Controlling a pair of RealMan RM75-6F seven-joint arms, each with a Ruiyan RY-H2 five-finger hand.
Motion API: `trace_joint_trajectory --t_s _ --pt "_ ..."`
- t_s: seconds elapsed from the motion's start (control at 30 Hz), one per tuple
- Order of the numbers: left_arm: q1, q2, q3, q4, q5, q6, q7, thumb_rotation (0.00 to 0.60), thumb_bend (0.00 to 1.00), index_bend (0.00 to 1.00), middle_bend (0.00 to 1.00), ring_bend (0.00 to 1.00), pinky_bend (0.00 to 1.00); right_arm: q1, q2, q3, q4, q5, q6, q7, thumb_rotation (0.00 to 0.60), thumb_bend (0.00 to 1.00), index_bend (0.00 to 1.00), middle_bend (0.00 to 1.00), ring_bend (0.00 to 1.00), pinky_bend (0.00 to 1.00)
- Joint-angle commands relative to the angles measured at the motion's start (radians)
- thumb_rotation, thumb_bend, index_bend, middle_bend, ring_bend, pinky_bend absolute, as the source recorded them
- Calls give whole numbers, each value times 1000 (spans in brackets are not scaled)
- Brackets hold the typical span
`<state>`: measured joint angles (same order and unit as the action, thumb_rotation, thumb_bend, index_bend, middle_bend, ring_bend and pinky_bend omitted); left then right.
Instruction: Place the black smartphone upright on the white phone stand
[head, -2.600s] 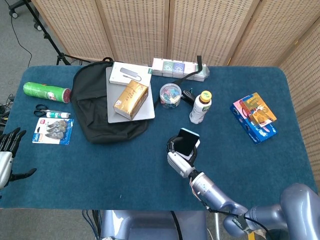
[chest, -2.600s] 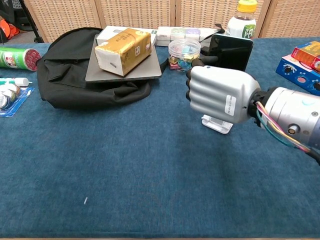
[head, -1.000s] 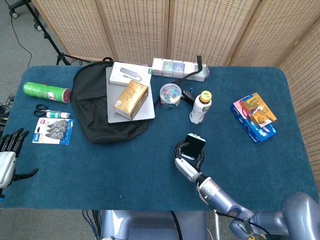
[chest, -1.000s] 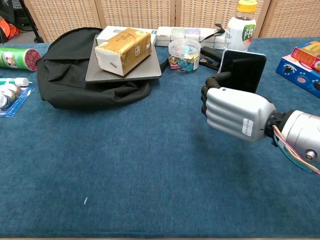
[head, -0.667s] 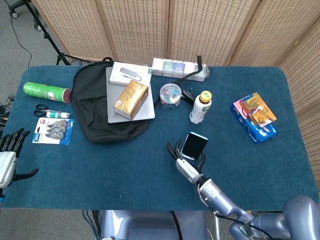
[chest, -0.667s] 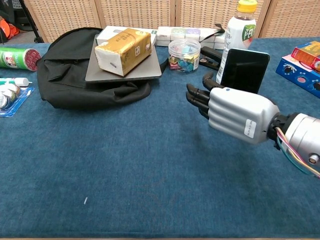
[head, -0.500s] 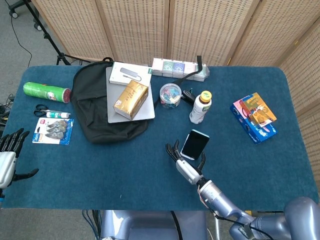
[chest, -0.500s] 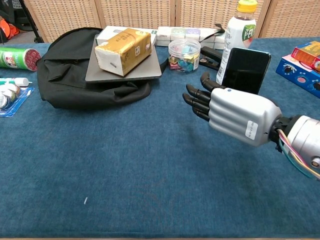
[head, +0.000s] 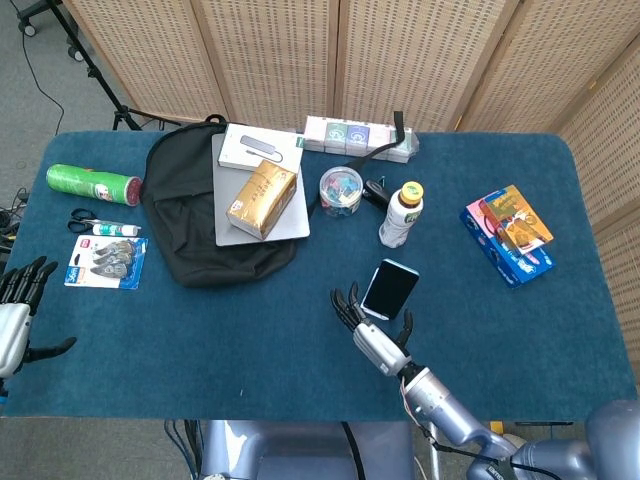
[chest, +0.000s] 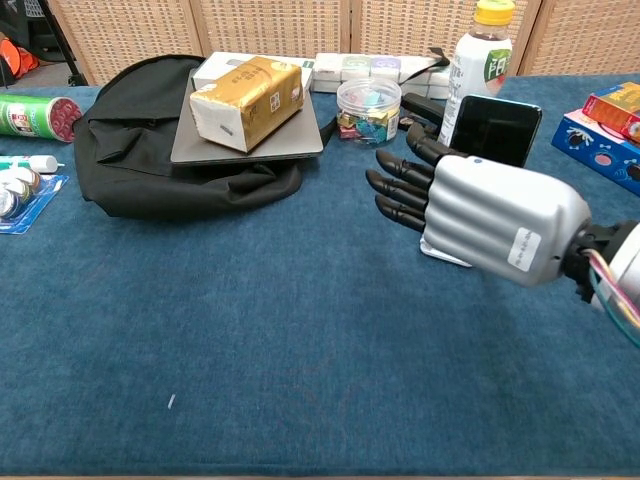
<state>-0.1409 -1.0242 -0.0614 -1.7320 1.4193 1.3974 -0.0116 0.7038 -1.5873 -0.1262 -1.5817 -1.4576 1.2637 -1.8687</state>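
Note:
The black smartphone (head: 389, 288) (chest: 491, 130) stands upright, leaning back on the white phone stand (chest: 444, 256); only a corner of the stand's base shows below my right hand in the chest view. My right hand (head: 373, 338) (chest: 483, 215) hovers just in front of the phone with its fingers spread apart and nothing in it, a small gap between it and the phone. My left hand (head: 14, 310) hovers open at the table's left edge, far from both.
A drink bottle (head: 402, 213) stands right behind the phone. A jar of clips (head: 340, 190), a black backpack (head: 195, 220) bearing a laptop and tissue box (head: 262, 198), and blue boxes (head: 507, 235) lie around. Scissors, glue and a green can (head: 93, 184) sit at far left.
My right hand set the phone on the stand, let go of it, spread its fingers and drew back toward me. The phone now stands alone on the stand.

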Motion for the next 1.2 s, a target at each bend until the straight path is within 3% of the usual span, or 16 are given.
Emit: trace_joint_trajectory --t_s 0.03,0.13,0.27,0.57,0.7,0.9,1.2 --pt "7 2 1 0 13 17 -9 600 0 8 0 0 0 31 156 -28 -42 -187 33 285 600 0 4 0 0 139" --pt "12 3 4 -1 25 29 -15 600 0 8 0 0 0 49 224 -42 56 -326 99 558 600 0 4 0 0 138" --pt "21 3 9 -6 42 48 -17 600 0 7 0 0 1 38 261 -30 202 -408 201 830 600 0 4 0 0 138" --pt "49 -3 17 -14 73 104 -15 600 0 6 0 0 1 -37 297 1 443 -396 341 1248 600 0 1 0 0 113" --pt "65 -2 22 -13 87 130 -32 600 0 6 0 0 1 -149 319 44 332 -252 390 1414 600 0 0 0 0 106" --pt "81 -5 29 -5 102 153 -39 600 0 6 0 0 0 -286 350 55 102 -132 427 1514 600 0 0 0 0 105" --pt "85 -10 28 15 109 159 -37 600 0 6 0 0 1 -403 334 21 78 -106 431 1604 600 0 0 0 0 76"
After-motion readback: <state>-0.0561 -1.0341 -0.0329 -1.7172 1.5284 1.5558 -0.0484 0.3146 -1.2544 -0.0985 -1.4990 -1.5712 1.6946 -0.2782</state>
